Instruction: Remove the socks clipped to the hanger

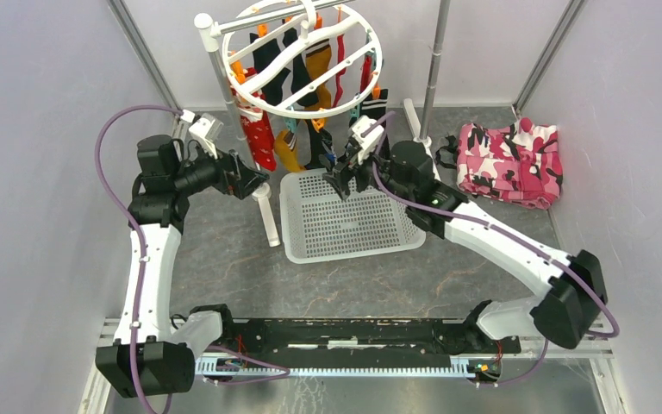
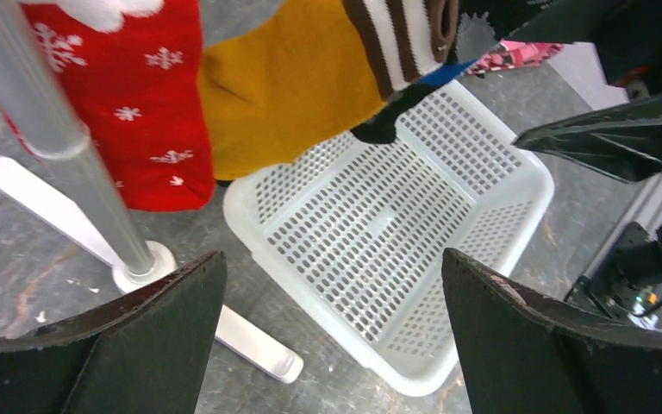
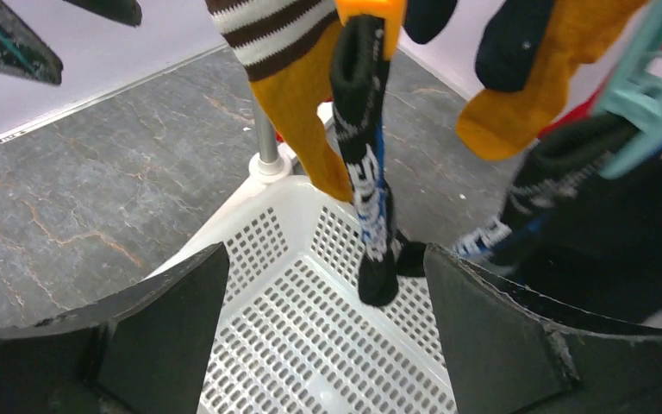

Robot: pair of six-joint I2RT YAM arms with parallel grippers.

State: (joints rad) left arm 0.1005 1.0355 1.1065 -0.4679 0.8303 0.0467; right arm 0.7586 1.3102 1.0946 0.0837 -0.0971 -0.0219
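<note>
While the socks (image 1: 261, 138) are hanging limp and light from the clips of the hanger (image 1: 380, 50) above the basket (image 1: 353, 220), the left gripper (image 2: 332, 259) and right gripper (image 3: 323, 259) are both gaping wide and empty, the right one facing a soft black sock (image 3: 366, 181) probably best pinched mid-length below its orange clip (image 3: 369, 10).

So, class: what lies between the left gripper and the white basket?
A white stand foot lies on the floor between the left gripper and the basket, clearest in the top view.
</note>
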